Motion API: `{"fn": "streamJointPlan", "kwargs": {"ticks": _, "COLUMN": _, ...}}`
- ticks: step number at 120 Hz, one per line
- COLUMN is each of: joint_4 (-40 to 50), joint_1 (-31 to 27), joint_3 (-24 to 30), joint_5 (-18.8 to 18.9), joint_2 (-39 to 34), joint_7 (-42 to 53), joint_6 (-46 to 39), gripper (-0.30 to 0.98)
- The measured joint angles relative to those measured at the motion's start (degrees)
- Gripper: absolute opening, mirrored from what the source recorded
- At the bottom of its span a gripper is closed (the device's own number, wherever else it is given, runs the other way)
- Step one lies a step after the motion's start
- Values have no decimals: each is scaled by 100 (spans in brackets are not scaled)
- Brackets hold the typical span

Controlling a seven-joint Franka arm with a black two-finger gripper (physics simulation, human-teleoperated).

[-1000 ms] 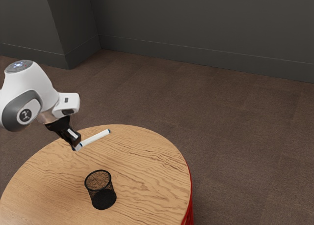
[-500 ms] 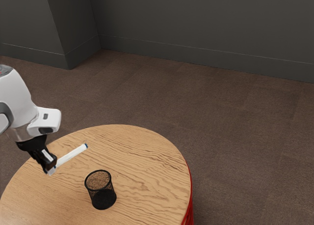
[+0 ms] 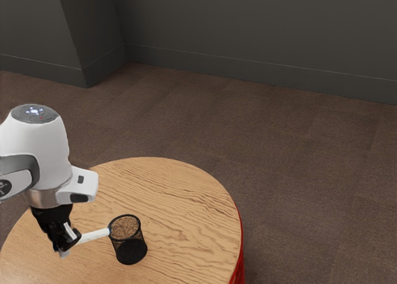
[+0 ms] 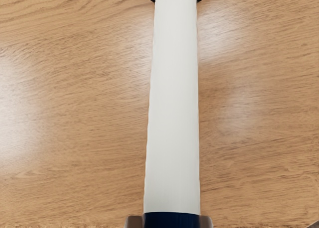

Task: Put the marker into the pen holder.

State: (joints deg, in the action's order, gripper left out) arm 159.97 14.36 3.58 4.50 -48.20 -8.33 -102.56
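The marker (image 3: 94, 235) is in the air over the desk (image 3: 186, 216), reaching from the claw (image 3: 68, 240) toward the exterior view's right, its free end at the near left part of the holder's rim. From where I stand I can't tell whether that end touches the rim or is just above it. The claw is clamped on the marker by its dark blue end (image 4: 171, 220), one finger on each side. The holder (image 3: 128, 242) stands upright on the desk, mouth up, with the marker outside it.

So the pick-up looks done, and the step in hand is lining up for the drop. The marker lies too flat to go in this way. I'd want the claw lifted and carried right, over the mouth, then turned so that the free end points down, before lowering and letting go. Pushing straight across from here could catch the rim and tip the holder.
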Motion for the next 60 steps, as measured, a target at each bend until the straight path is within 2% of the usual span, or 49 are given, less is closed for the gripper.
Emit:
{"fn": "streamJointPlan", "kwargs": {"ticks": 18, "joint_4": -187, "joint_1": -8, "joint_3": 421, "joint_5": -26, "joint_2": 287, "joint_7": -210, "joint_6": 66, "gripper": -4}}
{"fn": "streamJointPlan", "kwargs": {"ticks": 60, "joint_4": -824, "joint_1": -292, "joint_3": 463, "joint_5": 26, "joint_2": 1575, "joint_7": -477, "joint_6": -67, "gripper": -4}}
